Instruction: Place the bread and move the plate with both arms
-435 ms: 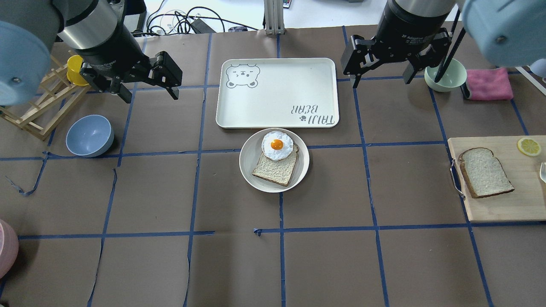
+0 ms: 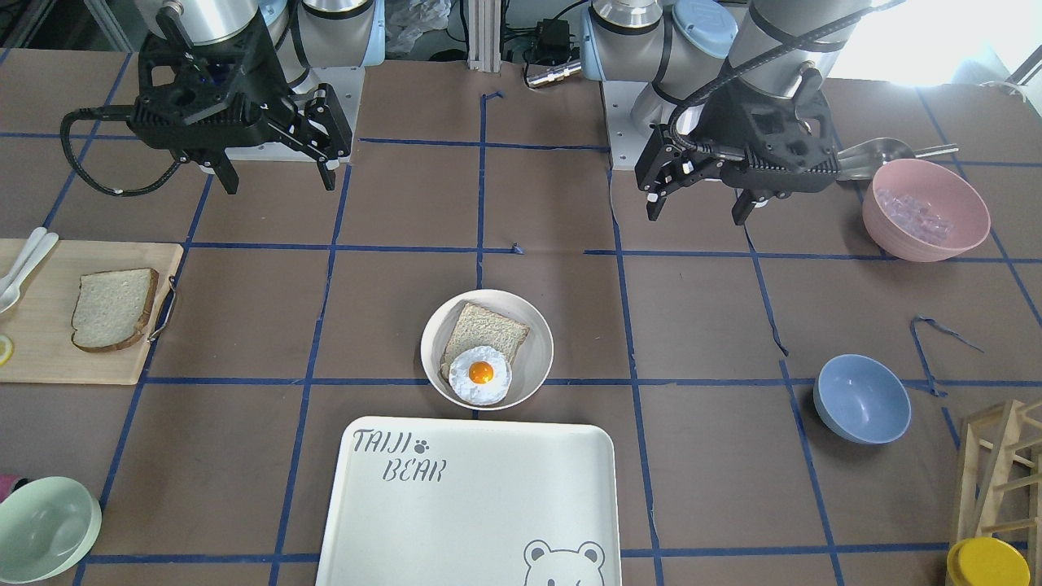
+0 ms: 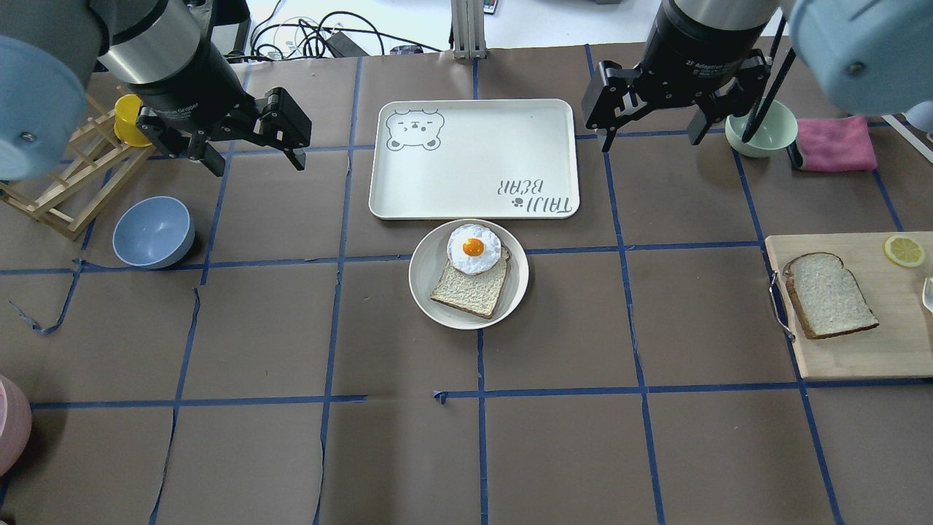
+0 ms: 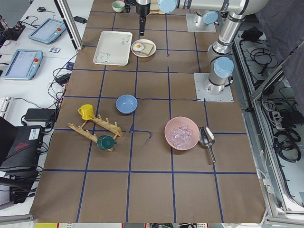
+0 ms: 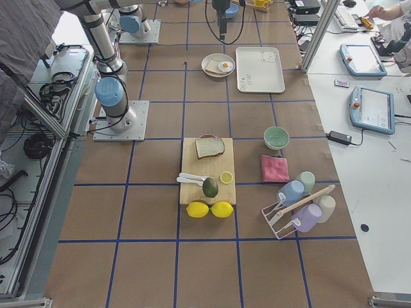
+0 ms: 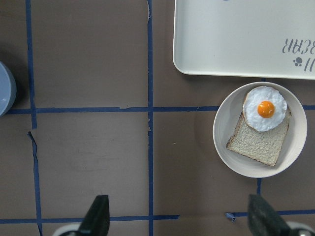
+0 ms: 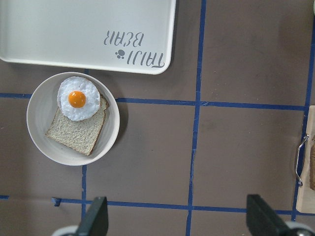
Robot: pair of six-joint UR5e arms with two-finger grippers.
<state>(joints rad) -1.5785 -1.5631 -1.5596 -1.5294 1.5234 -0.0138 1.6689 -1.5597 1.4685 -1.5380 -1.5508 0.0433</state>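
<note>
Barely any change at the jaws: spread wide on the left gripper (image 3: 259, 164) and on the right gripper (image 3: 650, 138) alike, pinching nothing. Raised high over the table, one off to each side of the plate (image 3: 423, 281) and well apart from it. Against the view of a moment ago, only the faintest drift of the right gripper; no descent begun, no object shifted. On the plate, a thin tan slice (image 3: 472, 290) under a fried egg (image 3: 474, 249) that overlaps its far corner. Just past the plate's far rim, almost touching, the tray (image 3: 474, 157). Well off to the plate's right, flat on the cutting board (image 3: 860, 350), the bread (image 3: 831, 295), dark-crusted and untouched. By the look of it, then, the very start: bread not yet fetched, plate not yet moved. Probably next, a reach by the right arm away from the plate toward the board.
</note>
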